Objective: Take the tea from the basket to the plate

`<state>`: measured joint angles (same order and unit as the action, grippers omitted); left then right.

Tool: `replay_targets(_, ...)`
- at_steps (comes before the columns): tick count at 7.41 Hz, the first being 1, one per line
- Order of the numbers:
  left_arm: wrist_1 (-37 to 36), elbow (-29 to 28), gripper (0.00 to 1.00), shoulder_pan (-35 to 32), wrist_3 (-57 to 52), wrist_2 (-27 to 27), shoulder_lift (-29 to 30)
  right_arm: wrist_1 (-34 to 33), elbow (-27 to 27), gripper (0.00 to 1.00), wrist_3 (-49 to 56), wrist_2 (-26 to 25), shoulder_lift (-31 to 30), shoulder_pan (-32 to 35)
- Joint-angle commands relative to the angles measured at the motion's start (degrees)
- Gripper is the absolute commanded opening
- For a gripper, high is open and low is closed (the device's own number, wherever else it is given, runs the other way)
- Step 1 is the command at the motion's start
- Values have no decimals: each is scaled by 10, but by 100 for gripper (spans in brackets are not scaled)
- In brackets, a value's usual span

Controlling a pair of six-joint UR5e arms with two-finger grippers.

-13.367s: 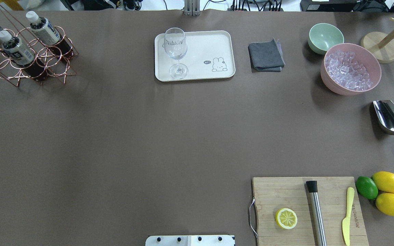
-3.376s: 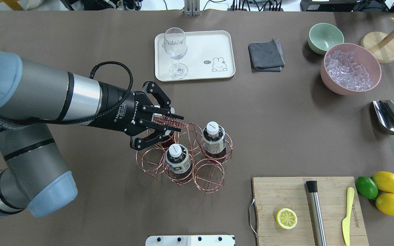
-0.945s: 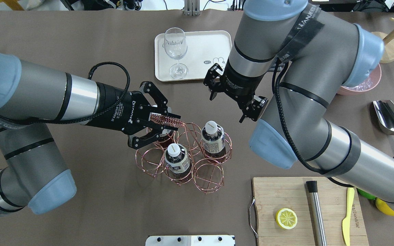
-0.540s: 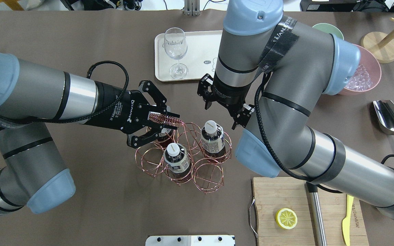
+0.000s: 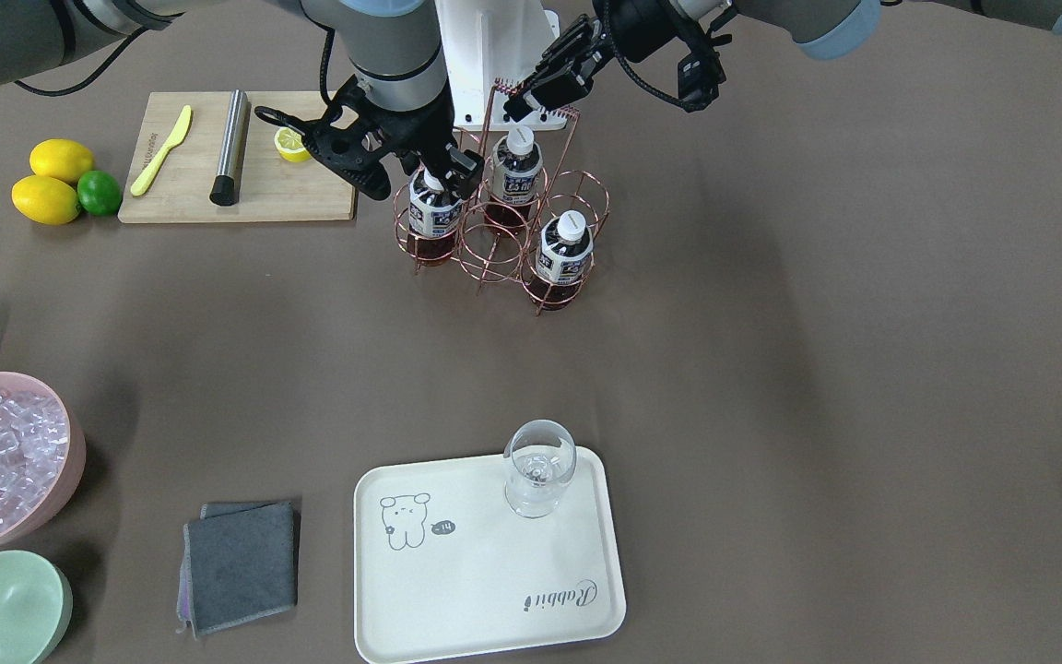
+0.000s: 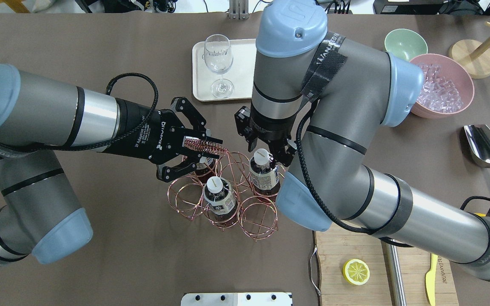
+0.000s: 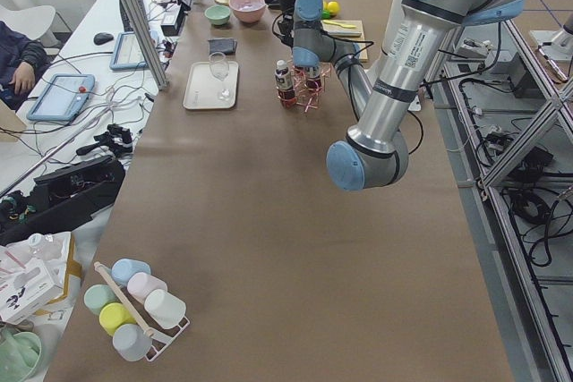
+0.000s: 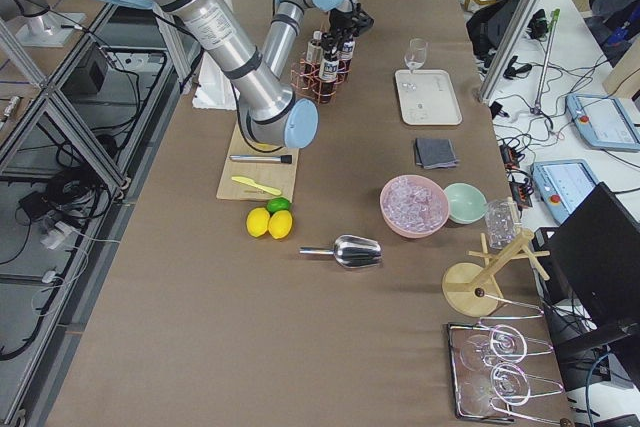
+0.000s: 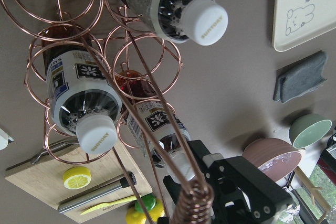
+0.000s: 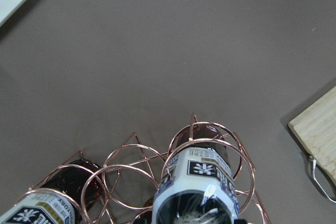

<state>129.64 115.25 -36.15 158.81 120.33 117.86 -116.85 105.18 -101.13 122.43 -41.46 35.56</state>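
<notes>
The copper wire basket (image 6: 223, 199) stands mid-table with three tea bottles in its rings. My left gripper (image 6: 206, 148) is shut on the coiled grip of the basket's handle (image 5: 545, 97). My right gripper (image 5: 422, 177) is open, its fingers on either side of the top of the tea bottle (image 6: 263, 170) on the basket's right; that bottle fills the bottom of the right wrist view (image 10: 197, 192). A second bottle (image 6: 218, 196) stands at the near side. The third (image 5: 566, 251) is partly under the left gripper from overhead. The cream plate (image 5: 485, 590) lies beyond the basket.
A clear stemmed glass (image 5: 538, 475) stands on the plate's corner. Grey cloth (image 5: 241, 563), green bowl (image 5: 1, 609) and pink bowl of ice (image 5: 75, 452) lie to the robot's right. Cutting board (image 5: 181, 198) with lemon half, steel muddler and knife is near the basket.
My right arm has swung toward the basket and come down over the right-hand bottle. My left gripper stays on the handle; earlier it brought the basket in from the far left corner.
</notes>
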Motion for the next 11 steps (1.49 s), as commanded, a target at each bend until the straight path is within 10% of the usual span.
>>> replay_targets(1,1,0,0,-3,-1,2,0,0,1,33,1,1,1,-10)
replay_targets(3,0,-1,0,-3,-1,2,-1,-3,5,0,5,0,0,-10)
replay_targets(11,0,-2,0,-3,-1,4,-1,-220,64,0,114,-39,89,-5)
